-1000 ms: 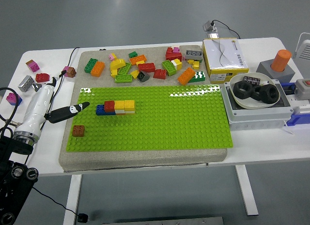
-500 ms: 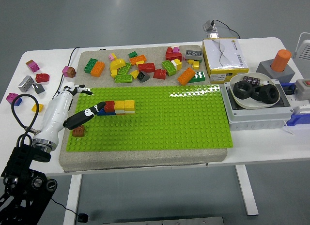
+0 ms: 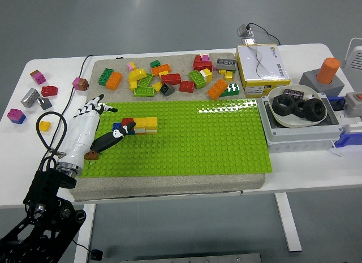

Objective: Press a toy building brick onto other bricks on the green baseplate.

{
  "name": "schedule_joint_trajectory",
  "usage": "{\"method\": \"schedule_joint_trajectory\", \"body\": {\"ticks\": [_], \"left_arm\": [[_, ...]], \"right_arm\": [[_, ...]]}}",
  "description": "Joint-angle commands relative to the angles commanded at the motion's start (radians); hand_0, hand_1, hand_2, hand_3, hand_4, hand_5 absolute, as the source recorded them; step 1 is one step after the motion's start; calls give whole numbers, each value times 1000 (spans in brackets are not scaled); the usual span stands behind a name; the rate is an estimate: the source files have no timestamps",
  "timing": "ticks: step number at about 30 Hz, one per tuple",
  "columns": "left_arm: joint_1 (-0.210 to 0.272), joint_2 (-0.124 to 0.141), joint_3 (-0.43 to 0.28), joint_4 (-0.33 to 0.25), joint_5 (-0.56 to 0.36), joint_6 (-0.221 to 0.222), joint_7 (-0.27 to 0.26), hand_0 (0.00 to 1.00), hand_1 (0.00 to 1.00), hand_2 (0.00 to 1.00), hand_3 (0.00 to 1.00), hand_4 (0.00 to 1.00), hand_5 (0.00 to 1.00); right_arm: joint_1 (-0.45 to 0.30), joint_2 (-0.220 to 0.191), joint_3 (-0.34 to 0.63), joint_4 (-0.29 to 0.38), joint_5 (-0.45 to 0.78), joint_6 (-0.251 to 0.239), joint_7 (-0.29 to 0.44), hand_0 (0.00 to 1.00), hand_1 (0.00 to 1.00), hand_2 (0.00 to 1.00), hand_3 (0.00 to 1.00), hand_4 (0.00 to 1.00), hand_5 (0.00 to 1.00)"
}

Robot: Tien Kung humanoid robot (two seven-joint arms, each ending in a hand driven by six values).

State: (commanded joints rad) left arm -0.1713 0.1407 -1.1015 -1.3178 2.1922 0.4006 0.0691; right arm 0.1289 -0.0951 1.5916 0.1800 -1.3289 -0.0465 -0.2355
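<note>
Left robot hand partly over brick stack, contact unclear

Green studded baseplate lying flat on a grey slab. Near its upper-left corner, a short row of joined bricks: blue, red, yellow, white at the base. One brown brick apart by the left edge, partly hidden.

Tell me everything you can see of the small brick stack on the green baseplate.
The brick stack is a short row of studded plastic bricks: blue at the left end, red beside it, yellow on the right over a pale layer. It sits upright on the green baseplate, left of centre near the far edge. The left hand reaches its left end with one dark finger.
</note>
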Motion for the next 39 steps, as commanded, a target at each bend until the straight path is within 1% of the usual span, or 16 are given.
{"method": "schedule_joint_trajectory", "body": {"ticks": [3, 11, 13, 16, 18, 21, 28, 29, 30, 34, 35, 39], "left_arm": [[-22, 2, 36, 27, -14, 15, -8, 998, 998, 998, 660, 998, 998], [-62, -7, 100, 108, -39, 18, -6, 998, 998, 998, 660, 998, 998], [-70, -11, 105, 132, -39, 30, -13, 998, 998, 998, 660, 998, 998], [-79, -22, 98, 174, -41, 64, -33, 998, 998, 998, 660, 998, 998], [-82, -26, 97, 189, -51, 78, -44, 998, 996, 998, 654, 998, 998], [-90, -30, 100, 208, -65, 87, -54, 998, 996, 998, 654, 998, 998], [-105, -47, 95, 238, -81, 89, -57, 998, 990, 998, 651, 998, 998], [-105, -48, 93, 239, -82, 89, -57, 998, 991, 998, 649, 998, 998], [-106, -49, 92, 241, -83, 90, -58, 998, 991, 998, 649, 998, 998], [-104, -50, 93, 239, -85, 90, -57, 998, 991, 998, 649, 998, 998], [-102, -48, 94, 237, -86, 89, -56, 998, 987, 998, 647, 998, 998], [-96, -41, 94, 232, -92, 87, -54, 998, 987, 998, 647, 998, 998]], "right_arm": [[2, 1, 1, 0, -2, 1, 0, 581, 576, 637, 648, 638, 773], [3, 6, -11, 0, 0, 15, -3, 583, 576, 639, 649, 638, 772], [3, 6, -12, 0, -1, 18, -4, 583, 576, 639, 649, 638, 772], [2, 6, -14, 0, 0, 21, -5, 583, 576, 639, 649, 638, 772], [1, 6, -14, 0, 1, 21, -5, 583, 576, 641, 649, 637, 773], [0, 5, -19, 0, 0, 22, -8, 583, 576, 641, 649, 637, 773], [0, 4, -50, 0, -24, 40, -16, 583, 576, 641, 649, 637, 774], [0, 3, -51, 0, -25, 43, -18, 591, 579, 676, 657, 640, 780], [0, 2, -51, 0, -26, 46, -19, 591, 579, 676, 657, 640, 780], [-2, 2, -45, 0, -27, 47, -19, 591, 579, 676, 657, 640, 780], [-4, 2, -43, 0, -27, 46, -20, 581, 583, 693, 658, 639, 783], [-11, 7, -38, 0, -30, 44, -22, 581, 583, 693, 658, 639, 783]]}}
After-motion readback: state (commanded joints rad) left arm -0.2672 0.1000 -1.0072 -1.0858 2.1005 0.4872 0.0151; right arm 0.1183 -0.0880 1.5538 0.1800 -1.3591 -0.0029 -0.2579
